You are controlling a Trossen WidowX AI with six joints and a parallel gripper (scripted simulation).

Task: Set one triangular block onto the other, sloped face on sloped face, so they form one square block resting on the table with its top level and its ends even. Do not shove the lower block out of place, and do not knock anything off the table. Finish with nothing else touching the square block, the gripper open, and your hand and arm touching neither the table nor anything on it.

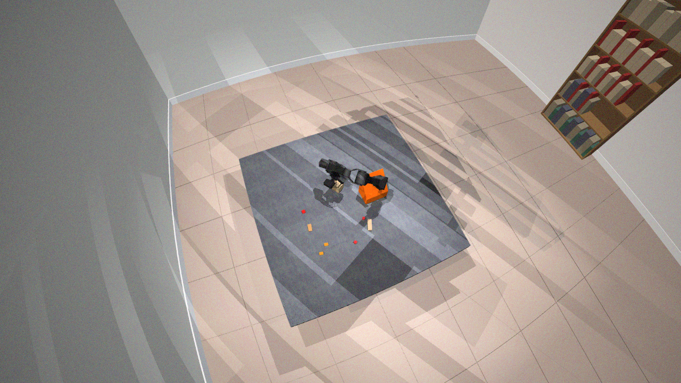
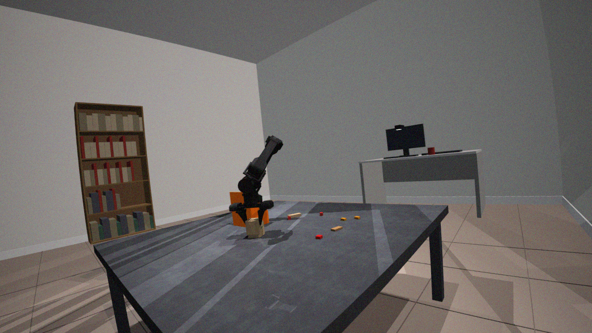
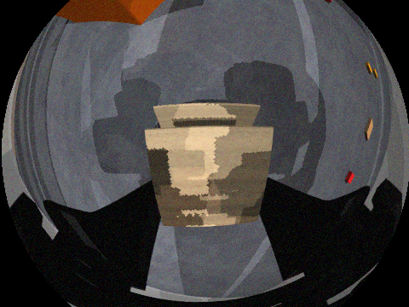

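The tool (image 1: 337, 182) (image 2: 253, 218) (image 3: 208, 181) is clamped on the upper triangular block (image 3: 209, 175), one finger at each end. The lower triangular block (image 3: 164, 113) shows just beyond it in the wrist view, toward 12 o'clock. In the exterior view the two blocks form one pale, nearly square shape on the tabletop (image 1: 304, 281) (image 2: 231, 285) (image 3: 204, 51), directly below the tool. Whether the sloped faces meet fully cannot be determined; the fingers and the viewing angle hide the joint.

Surrounding items, top view, clock positions taken from the blocks:
- Orange base (image 1: 373, 192) (image 3: 115, 10): 3 o'clock, near the blocks. The black arm (image 1: 357, 176) (image 2: 258, 165) passes over it and reaches across to the blocks.
- Red piece (image 1: 303, 211) (image 2: 318, 237) (image 3: 349, 177): between 7 and 8 o'clock.
- Tan strip (image 1: 309, 227) (image 2: 336, 228) (image 3: 369, 129): 7 o'clock, beyond the red piece.
- Two small orange pieces, one (image 1: 326, 244) (image 2: 343, 218) near the other (image 1: 321, 253) (image 2: 356, 217): between 6 and 7 o'clock, well apart from the blocks.
- Second red piece (image 1: 355, 242) (image 2: 321, 213): between 5 and 6 o'clock.
- Pale strip (image 1: 369, 224) (image 2: 294, 215): between 4 and 5 o'clock, with a third red piece (image 1: 363, 218) (image 2: 289, 217) just beside its end.

Obstructions: the orange base is the only large item close to the blocks. The small pieces lie apart from the blocks and the fingers.
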